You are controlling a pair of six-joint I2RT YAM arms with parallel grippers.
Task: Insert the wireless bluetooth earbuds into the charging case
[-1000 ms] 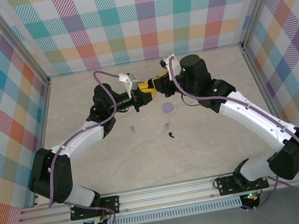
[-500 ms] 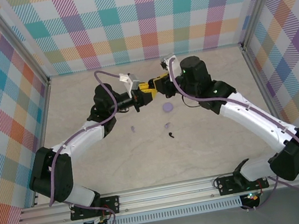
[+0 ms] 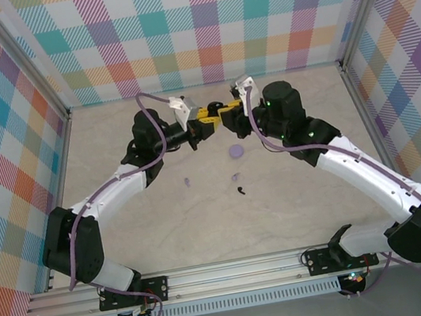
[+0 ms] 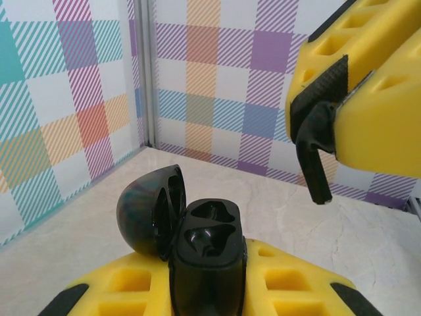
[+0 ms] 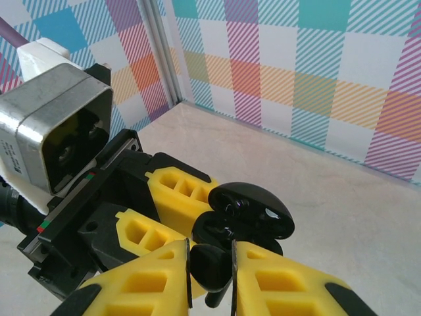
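Note:
My left gripper (image 4: 207, 280) is shut on the black charging case (image 4: 209, 253), held upright above the table with its lid (image 4: 150, 209) swung open and both wells empty. My right gripper (image 5: 210, 263) is shut on a black earbud (image 5: 212, 264), its stem hanging just above and beside the open case (image 5: 247, 220). In the left wrist view that earbud (image 4: 318, 150) hangs to the upper right of the case. In the top view the two grippers (image 3: 196, 126) (image 3: 226, 117) meet at the back centre. Another black earbud (image 3: 242, 191) and two lilac earbuds (image 3: 187, 182) (image 3: 235, 177) lie on the table.
A round lilac disc (image 3: 235, 151) lies on the table just in front of the grippers. Checked walls close the workspace at the back and both sides. The loose earbuds lie between the two arms.
Both grippers have risen a little, the case and the black earbud still held. The things on the table have not moved.

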